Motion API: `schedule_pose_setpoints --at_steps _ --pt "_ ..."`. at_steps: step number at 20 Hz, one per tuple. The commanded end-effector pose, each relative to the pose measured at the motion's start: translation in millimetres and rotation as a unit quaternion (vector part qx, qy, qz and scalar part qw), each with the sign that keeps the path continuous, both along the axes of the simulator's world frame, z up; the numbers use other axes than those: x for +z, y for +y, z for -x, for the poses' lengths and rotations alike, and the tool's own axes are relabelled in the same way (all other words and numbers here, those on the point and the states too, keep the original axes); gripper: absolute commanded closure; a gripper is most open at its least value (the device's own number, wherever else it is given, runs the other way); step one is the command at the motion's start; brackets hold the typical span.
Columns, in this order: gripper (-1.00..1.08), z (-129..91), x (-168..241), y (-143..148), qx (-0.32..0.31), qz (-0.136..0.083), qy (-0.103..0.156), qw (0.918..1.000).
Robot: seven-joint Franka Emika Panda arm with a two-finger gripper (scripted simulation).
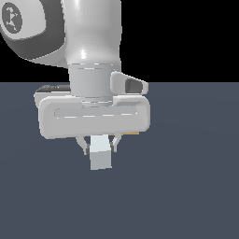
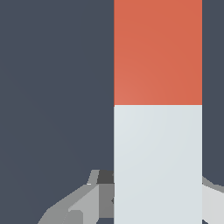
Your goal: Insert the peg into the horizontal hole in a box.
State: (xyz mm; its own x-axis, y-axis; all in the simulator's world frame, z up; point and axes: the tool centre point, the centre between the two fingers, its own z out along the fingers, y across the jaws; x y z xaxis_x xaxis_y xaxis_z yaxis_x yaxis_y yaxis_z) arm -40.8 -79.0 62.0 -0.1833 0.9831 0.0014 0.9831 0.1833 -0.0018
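Note:
My gripper [image 1: 100,148] is shut on the white half of the peg [image 1: 101,158], with a finger on each side. In the exterior view the peg's white end faces the camera and its red-orange half is hidden behind it. In the wrist view the peg [image 2: 157,87] runs away from the gripper [image 2: 157,194], white half between the fingers [image 2: 83,205], red-orange half beyond. A thin tan sliver of the box [image 1: 134,134] peeks out under the hand at the exterior view's right. The rest of the box and the hole are hidden.
A flat dark grey-blue floor [image 1: 186,196] lies all around the gripper. The arm's white links [image 1: 88,42] fill the upper part of the exterior view. No other objects show.

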Motion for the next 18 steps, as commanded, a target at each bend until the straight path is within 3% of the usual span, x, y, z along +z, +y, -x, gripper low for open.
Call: schedule_pose_setpoints --at_steps 1,9,18 --pt "1.08 -2 5 11 -0.019 0.0 -0.001 0.9998" --pt "1.08 -6 12 34 -0.057 0.0 -0.001 0.9984" --pt "1.08 -8 13 41 -0.067 0.001 -0.001 0.9977"
